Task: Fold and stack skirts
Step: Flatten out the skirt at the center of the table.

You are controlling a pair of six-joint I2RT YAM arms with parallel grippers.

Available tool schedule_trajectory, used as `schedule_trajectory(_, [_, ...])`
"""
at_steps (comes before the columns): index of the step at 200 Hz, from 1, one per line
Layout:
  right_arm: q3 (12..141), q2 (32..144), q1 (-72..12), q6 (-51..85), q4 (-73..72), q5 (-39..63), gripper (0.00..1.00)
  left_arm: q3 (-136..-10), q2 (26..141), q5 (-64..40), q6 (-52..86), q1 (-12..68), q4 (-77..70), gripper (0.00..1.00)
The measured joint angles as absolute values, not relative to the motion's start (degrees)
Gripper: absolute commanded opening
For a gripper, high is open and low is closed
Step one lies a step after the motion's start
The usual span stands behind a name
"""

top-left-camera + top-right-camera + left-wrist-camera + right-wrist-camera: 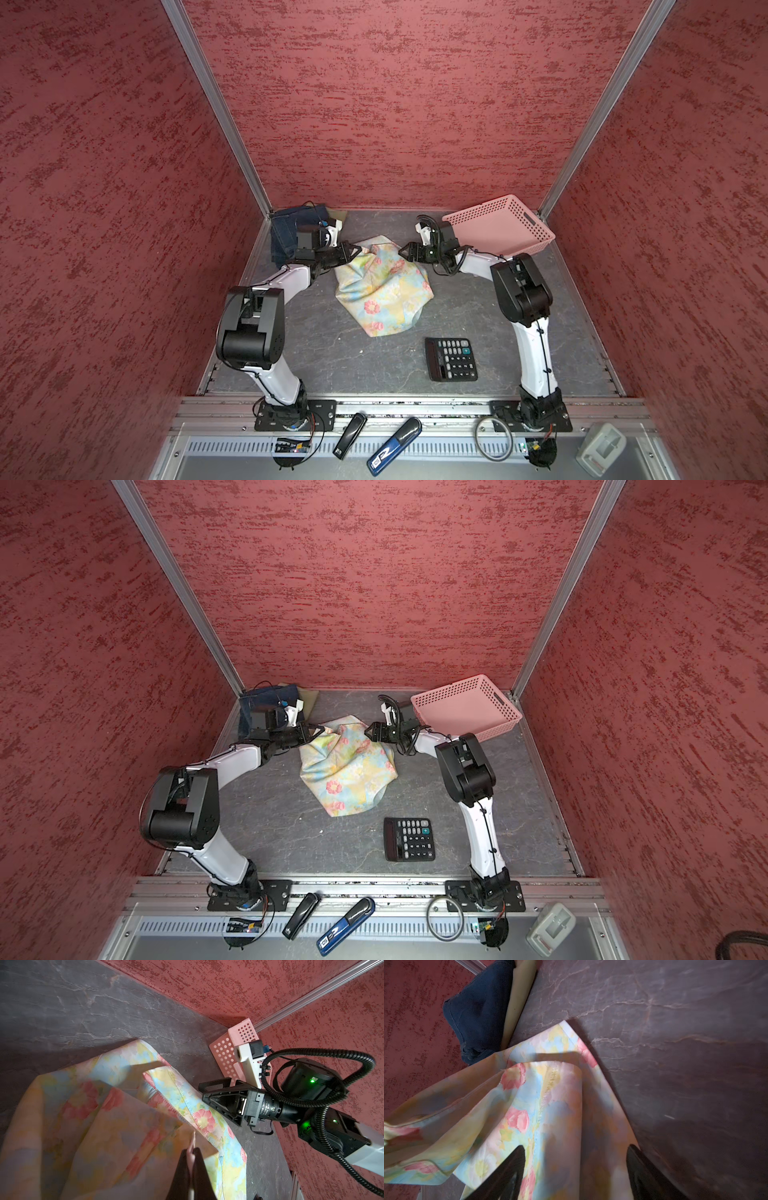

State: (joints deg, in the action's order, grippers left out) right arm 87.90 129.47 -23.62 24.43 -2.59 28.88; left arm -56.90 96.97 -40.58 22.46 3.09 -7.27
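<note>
Floral skirt (382, 286) is bunched and rumpled, fold clamped by left gripper (354, 250); right gripper (403, 250) is spread apart over it.

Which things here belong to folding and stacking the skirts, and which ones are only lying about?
For the job:
flowered skirt, pinched by the left pincer
denim skirt
olive skirt

Only lying about:
pink basket
calculator
black stapler
blue stapler

I see only an edge of olive skirt (337, 215); denim skirt (284, 235) covers the rest. Right fingers (648, 1174) blurred.
</note>
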Motion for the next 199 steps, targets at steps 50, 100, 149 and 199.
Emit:
schedule_trajectory(50, [91.59, 132.27, -27.35, 24.60, -4.45, 30.72, 0.30, -56.90, 96.97, -39.88, 23.77, 2.83, -8.16, 0.00])
schedule_trajectory(100, [92.79, 126.06, -28.16, 21.08, -6.31, 27.00, 0.00, -62.61, 96.18, -37.08, 26.74, 1.19, -3.77, 0.00])
schedule_trajectory(149, [93.27, 109.14, -26.63, 15.97, -7.81, 24.12, 0.00, -72.73, 86.76, -33.98, 28.32, -2.04, 3.16, 0.00])
schedule_trajectory(199, [71.81, 89.23, -26.48, 9.28, -16.69, 24.67, 0.06, -66.70, 71.44, -31.75, 29.58, -3.27, 1.91, 0.00])
